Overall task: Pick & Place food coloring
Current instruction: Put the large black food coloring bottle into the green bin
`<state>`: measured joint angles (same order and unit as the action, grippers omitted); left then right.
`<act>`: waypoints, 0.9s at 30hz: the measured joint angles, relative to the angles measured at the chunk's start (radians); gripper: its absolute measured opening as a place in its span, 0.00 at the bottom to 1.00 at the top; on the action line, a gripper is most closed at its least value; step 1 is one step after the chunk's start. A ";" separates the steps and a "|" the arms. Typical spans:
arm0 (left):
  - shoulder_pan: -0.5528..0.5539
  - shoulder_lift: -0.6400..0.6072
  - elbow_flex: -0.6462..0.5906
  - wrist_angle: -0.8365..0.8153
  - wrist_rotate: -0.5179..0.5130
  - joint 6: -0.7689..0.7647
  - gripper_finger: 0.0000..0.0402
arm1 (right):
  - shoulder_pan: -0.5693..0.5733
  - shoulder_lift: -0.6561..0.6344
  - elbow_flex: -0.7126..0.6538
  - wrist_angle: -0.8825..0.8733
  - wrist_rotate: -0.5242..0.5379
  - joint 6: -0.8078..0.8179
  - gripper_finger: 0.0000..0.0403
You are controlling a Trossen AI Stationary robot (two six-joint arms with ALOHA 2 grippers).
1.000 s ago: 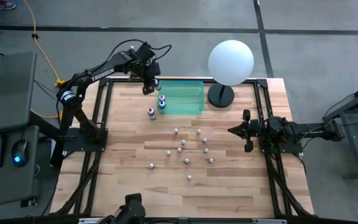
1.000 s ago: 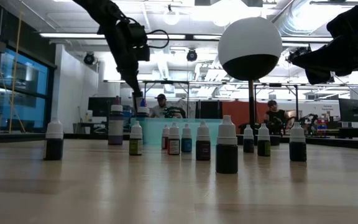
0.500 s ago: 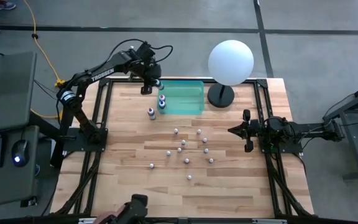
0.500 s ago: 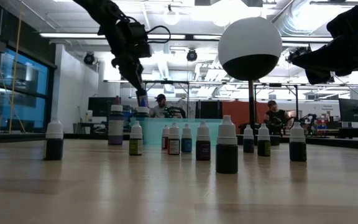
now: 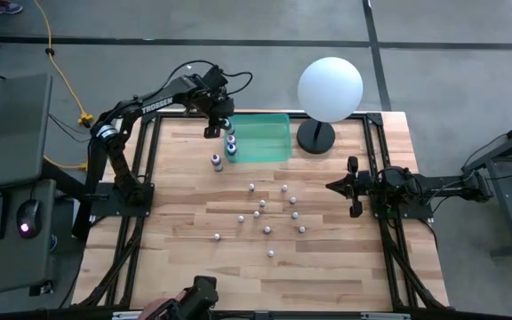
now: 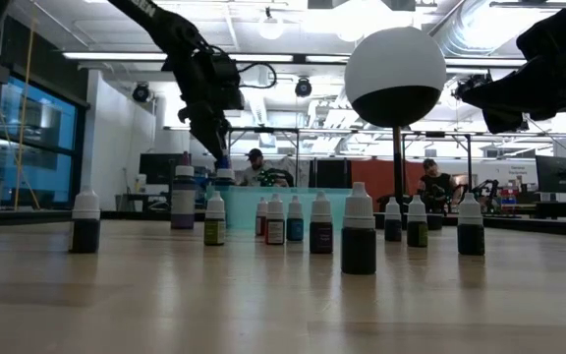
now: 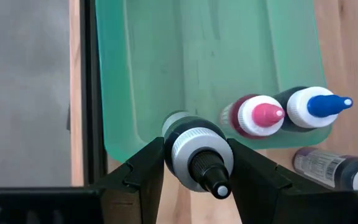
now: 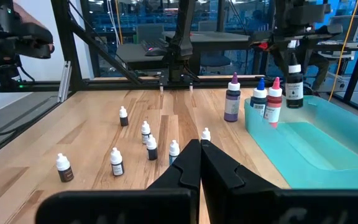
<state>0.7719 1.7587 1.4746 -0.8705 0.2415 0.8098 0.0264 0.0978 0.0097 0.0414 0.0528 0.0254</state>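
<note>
- The wooden table carries everything, and my right gripper waits at its right edge with its fingers pressed together on nothing.
- The green tray sits at the table's far side, beside the white sphere lamp.
- My left gripper hangs over the tray's far-left corner, clamped on a black-bodied bottle just below its white collar, nozzle toward the camera.
- I judge this bottle light and rigid but smooth-sided, so a hold on the body under the collar looks safest.
- A red-tipped bottle and a blue-tipped bottle stand inside the tray; a purple bottle stands next to them.
- About 10 tiny white-capped bottles stand scattered mid-table; I expect they tip easily.
</note>
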 joint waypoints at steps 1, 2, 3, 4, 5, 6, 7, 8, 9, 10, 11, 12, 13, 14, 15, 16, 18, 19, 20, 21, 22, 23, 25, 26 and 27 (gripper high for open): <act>-0.001 0.004 0.000 0.000 0.003 -0.001 0.38 | 0.000 0.000 0.000 0.000 0.000 0.000 0.00; -0.004 0.008 0.000 0.001 0.003 -0.002 0.38 | 0.000 0.000 0.000 0.000 0.000 0.000 0.00; -0.007 0.011 0.000 0.001 0.001 -0.002 0.38 | 0.000 0.000 0.000 0.000 0.000 0.000 0.00; -0.008 0.013 0.000 0.000 -0.002 -0.002 0.38 | 0.000 0.000 0.000 0.000 0.000 0.000 0.00; -0.009 0.014 0.000 -0.001 -0.002 -0.001 0.38 | 0.000 0.000 0.000 0.000 0.000 0.000 0.00; -0.010 0.014 0.000 0.000 0.002 -0.001 0.38 | 0.000 0.000 0.000 0.000 0.000 0.000 0.00; -0.014 0.013 0.000 0.001 0.010 -0.002 0.38 | 0.000 0.000 0.000 0.000 0.000 0.000 0.00; -0.019 0.016 0.000 0.005 0.012 -0.002 0.38 | 0.000 0.000 0.000 0.000 0.000 0.000 0.00; -0.023 0.019 0.000 0.011 0.010 -0.002 0.38 | 0.000 0.000 0.000 0.000 0.000 0.000 0.00; -0.027 0.021 0.000 0.010 0.007 -0.002 0.38 | 0.000 0.000 0.000 0.000 0.000 0.000 0.00; -0.029 0.023 0.000 0.003 0.006 -0.002 0.38 | 0.000 0.000 0.000 0.000 0.000 0.000 0.00; -0.039 0.027 0.000 0.000 0.006 -0.002 0.38 | 0.000 0.000 0.000 0.000 0.000 0.000 0.00; -0.051 0.035 0.000 0.005 0.003 -0.002 0.38 | 0.000 0.000 0.000 0.000 0.000 0.000 0.00; -0.059 0.043 0.000 0.010 -0.009 -0.002 0.38 | 0.000 0.000 0.000 0.000 0.000 0.000 0.00; -0.064 0.051 0.000 0.008 -0.031 -0.002 0.38 | 0.000 0.000 0.000 0.000 0.000 0.000 0.00; -0.074 0.056 -0.001 0.009 -0.052 -0.002 0.38 | 0.000 0.000 0.000 0.000 0.000 0.000 0.00; -0.092 0.064 0.000 0.015 -0.093 -0.002 0.38 | 0.000 0.000 0.000 0.000 0.000 0.000 0.00; -0.094 0.067 0.000 0.014 -0.102 -0.002 0.38 | 0.000 0.000 0.000 0.000 0.000 0.000 0.00; -0.094 0.068 -0.001 0.009 -0.111 -0.002 0.38 | 0.000 0.000 0.000 0.000 0.000 0.000 0.00; -0.094 0.067 -0.001 0.008 -0.119 -0.002 0.38 | 0.000 0.000 0.000 0.000 0.000 0.000 0.00; -0.094 0.067 -0.001 0.014 -0.122 -0.002 0.38 | 0.000 0.000 0.000 0.000 0.000 0.000 0.00; -0.092 0.067 -0.001 0.016 -0.124 -0.005 0.38 | 0.000 0.000 0.000 0.000 0.000 0.000 0.00; -0.090 0.067 -0.001 0.012 -0.142 -0.026 0.38 | 0.000 0.000 0.000 0.000 0.000 0.000 0.00; -0.083 0.067 -0.001 0.013 -0.148 -0.030 0.38 | 0.000 0.000 0.000 0.000 0.000 0.000 0.00; -0.078 0.067 -0.001 0.011 -0.147 -0.032 0.38 | 0.000 0.000 0.000 0.000 0.000 0.000 0.00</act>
<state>0.6937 1.8252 1.4738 -0.8592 0.0944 0.7776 0.0265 0.0982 0.0097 0.0414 0.0530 0.0254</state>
